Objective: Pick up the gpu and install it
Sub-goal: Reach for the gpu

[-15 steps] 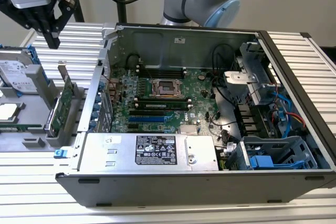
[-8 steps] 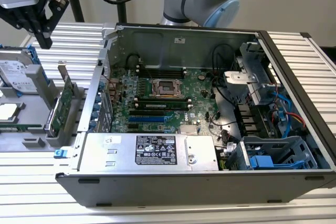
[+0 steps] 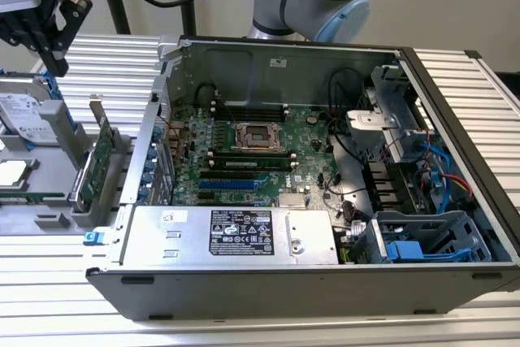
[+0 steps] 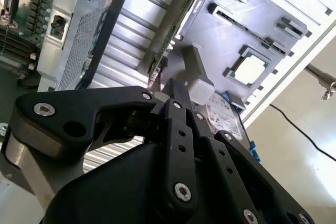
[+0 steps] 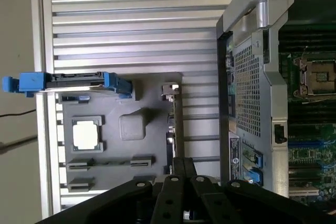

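Hovering with gripper [image 3: 55, 61] jaws pressed together, empty, above and apart from gpu [image 3: 97, 164] standing upright along gray tray's [image 5: 157, 129] edge nearest computer case [image 3: 244, 286].

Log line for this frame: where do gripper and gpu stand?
gripper: above grey tray, clear of gpu | gpu: upright in tray slot, beside open case | install: not done

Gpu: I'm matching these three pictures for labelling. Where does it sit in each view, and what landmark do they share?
Exterior view: the gpu stands upright in the gray tray, on the exterior view's left of the case.
Second wrist view: the gpu is edge-on, between tray and case.
First wrist view: the gpu is edge-on, at the tray's side nearest the case.
Shared landmark: the silver chip on the tray.
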`<state>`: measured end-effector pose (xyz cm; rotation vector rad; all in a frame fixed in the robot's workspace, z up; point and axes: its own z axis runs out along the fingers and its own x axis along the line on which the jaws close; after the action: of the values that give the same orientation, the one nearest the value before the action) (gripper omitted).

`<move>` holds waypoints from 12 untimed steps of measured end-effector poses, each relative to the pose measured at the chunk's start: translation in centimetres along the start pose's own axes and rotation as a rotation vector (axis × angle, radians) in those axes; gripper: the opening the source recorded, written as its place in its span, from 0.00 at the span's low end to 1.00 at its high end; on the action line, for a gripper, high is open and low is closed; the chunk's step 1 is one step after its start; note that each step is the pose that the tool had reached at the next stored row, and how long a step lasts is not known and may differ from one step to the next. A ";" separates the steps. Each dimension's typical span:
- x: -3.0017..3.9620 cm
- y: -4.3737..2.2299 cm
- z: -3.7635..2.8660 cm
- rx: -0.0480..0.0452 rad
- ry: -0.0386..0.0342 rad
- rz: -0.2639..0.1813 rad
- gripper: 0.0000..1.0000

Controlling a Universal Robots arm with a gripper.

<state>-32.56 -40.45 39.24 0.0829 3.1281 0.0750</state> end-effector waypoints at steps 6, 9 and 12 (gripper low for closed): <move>0.31 -0.05 0.00 0.0001 0.0018 0.000 0.00; 0.37 -0.06 0.00 0.0001 0.0018 0.000 0.00; 0.37 -0.06 0.00 0.0001 0.0018 0.000 0.00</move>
<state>-32.93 -40.49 39.24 0.0829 3.1299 0.0750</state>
